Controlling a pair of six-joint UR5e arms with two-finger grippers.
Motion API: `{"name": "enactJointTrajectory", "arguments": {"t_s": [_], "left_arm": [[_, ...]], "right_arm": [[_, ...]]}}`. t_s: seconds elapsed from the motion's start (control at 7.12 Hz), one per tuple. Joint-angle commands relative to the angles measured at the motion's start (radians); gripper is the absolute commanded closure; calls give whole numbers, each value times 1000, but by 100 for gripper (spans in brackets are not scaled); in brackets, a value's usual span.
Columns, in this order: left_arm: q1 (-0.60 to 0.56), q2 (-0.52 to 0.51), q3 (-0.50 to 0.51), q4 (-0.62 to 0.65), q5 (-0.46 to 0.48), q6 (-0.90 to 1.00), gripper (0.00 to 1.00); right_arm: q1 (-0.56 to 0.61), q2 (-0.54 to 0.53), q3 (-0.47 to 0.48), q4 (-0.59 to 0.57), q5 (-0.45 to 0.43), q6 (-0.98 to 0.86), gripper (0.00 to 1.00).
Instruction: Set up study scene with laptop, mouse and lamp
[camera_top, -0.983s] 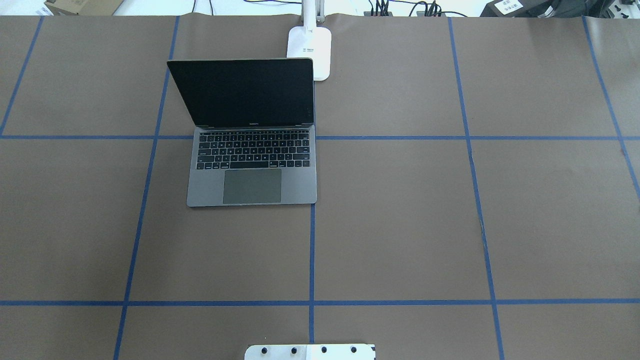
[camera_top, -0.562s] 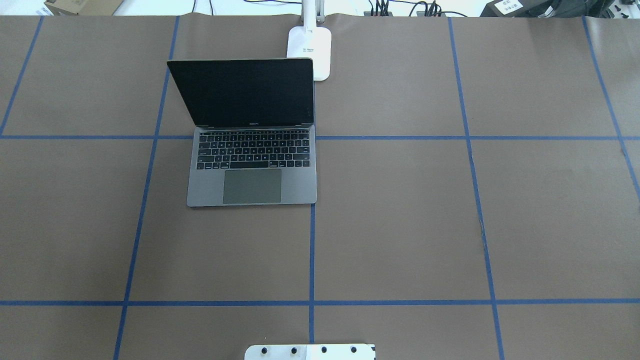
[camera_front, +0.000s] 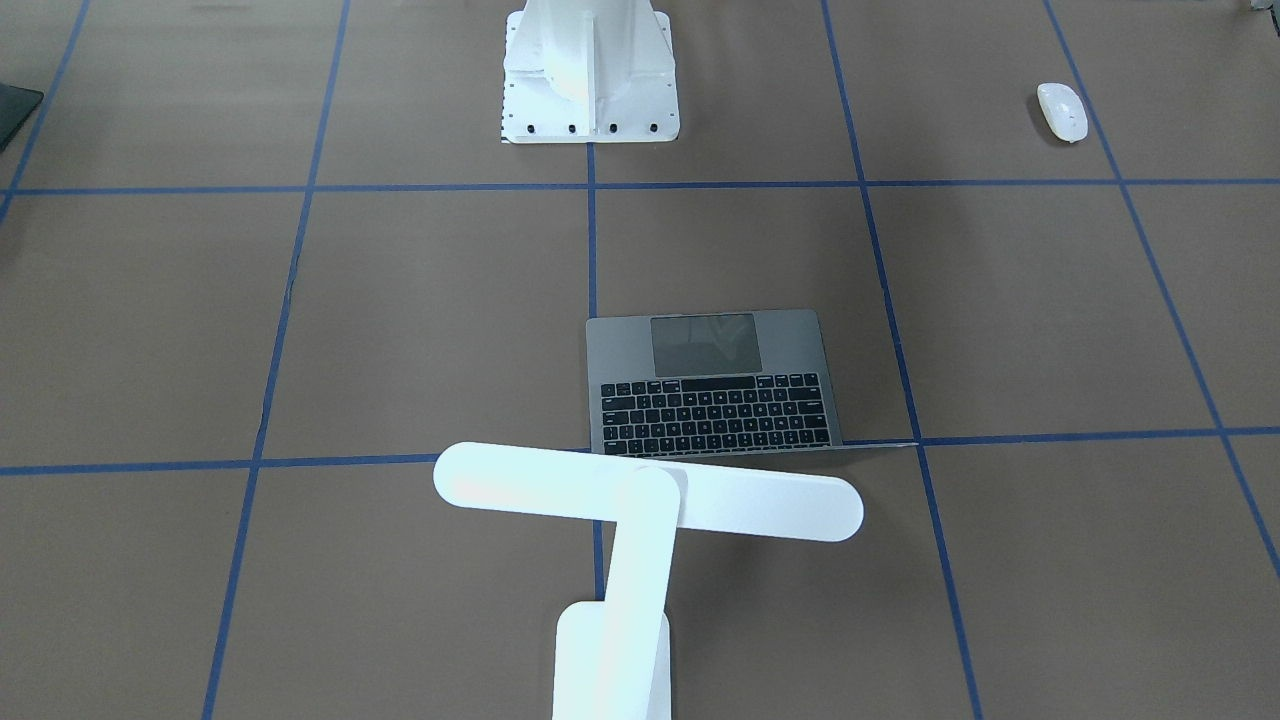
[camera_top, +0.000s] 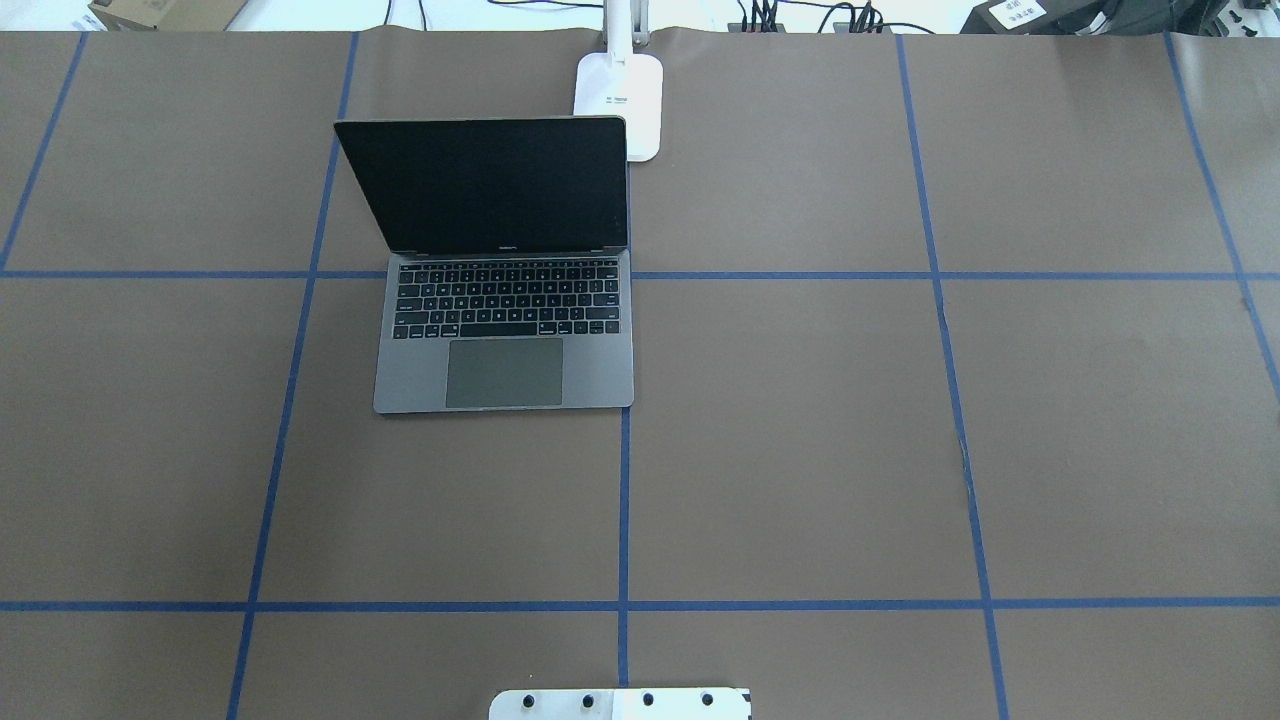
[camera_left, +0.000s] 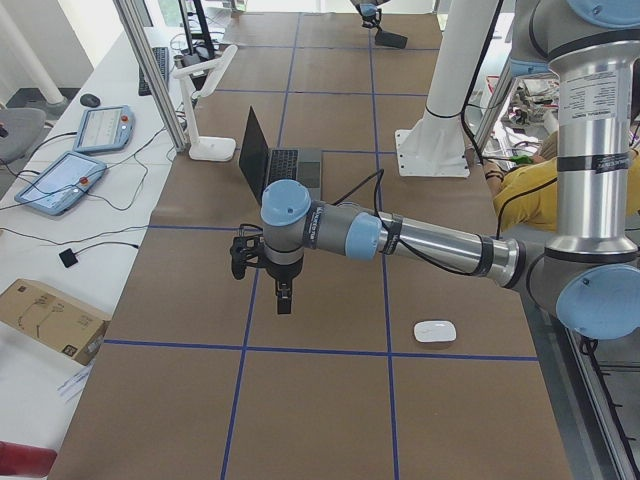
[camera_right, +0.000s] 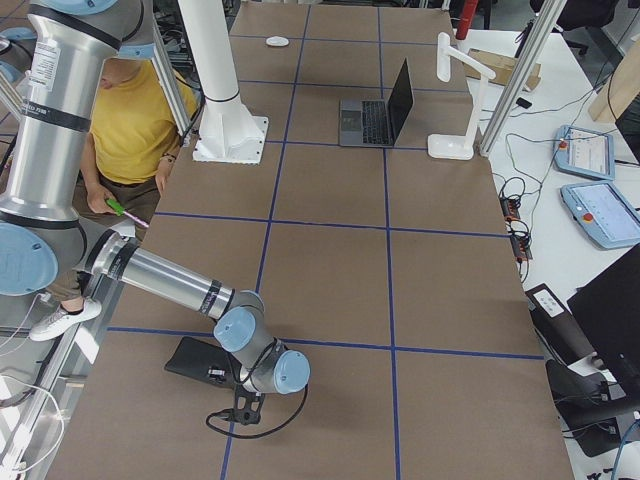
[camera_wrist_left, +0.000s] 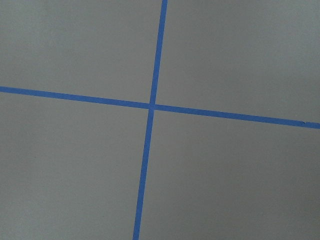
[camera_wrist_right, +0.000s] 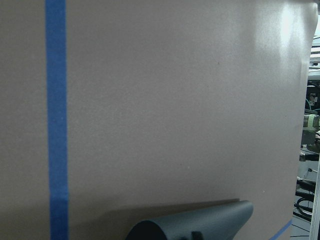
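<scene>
The grey laptop (camera_top: 505, 300) stands open on the brown table, dark screen up; it also shows in the front view (camera_front: 715, 385). The white lamp (camera_front: 650, 492) stands behind it, its bar head over the laptop's back edge and its base (camera_top: 620, 100) at the far table edge. The white mouse (camera_front: 1062, 110) lies near the robot's side on my left, also in the left side view (camera_left: 435, 331). My left gripper (camera_left: 283, 298) hangs over bare table, far from the mouse and laptop. My right gripper (camera_right: 245, 408) is low at the edge of a black pad. I cannot tell whether either is open or shut.
The black square pad (camera_right: 200, 362) lies at the table's right end, its corner in the front view (camera_front: 15, 110). The white bolted pedestal (camera_front: 590, 110) stands at the robot's side. A person in yellow (camera_right: 130, 120) sits behind the robot. Blue tape lines (camera_wrist_left: 150, 106) grid the table.
</scene>
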Motion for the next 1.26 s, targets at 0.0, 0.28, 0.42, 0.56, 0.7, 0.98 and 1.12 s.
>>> {"name": "enactJointTrajectory", "arguments": {"t_s": [0.0, 0.28, 0.42, 0.56, 0.7, 0.98, 1.12], "left_arm": [[0, 0, -3, 1, 0, 0, 0], [-1, 0, -10, 5, -2, -2, 0], [0, 0, -8, 5, -2, -2, 0], [0, 0, -8, 5, -2, -2, 0], [0, 0, -7, 7, 0, -2, 0], [-1, 2, -7, 7, 0, -2, 0], [-1, 2, -7, 8, 0, -2, 0]], "right_arm": [[0, 2, 48, -7, 2, 0, 100], [2, 3, 117, -11, 3, 3, 100], [2, 3, 167, -8, 14, 15, 100], [2, 28, 189, -1, 90, 18, 100], [0, 116, 180, -10, 97, 33, 100], [-56, 243, 183, -1, 105, 154, 100], [-93, 305, 183, -2, 106, 164, 100]]}}
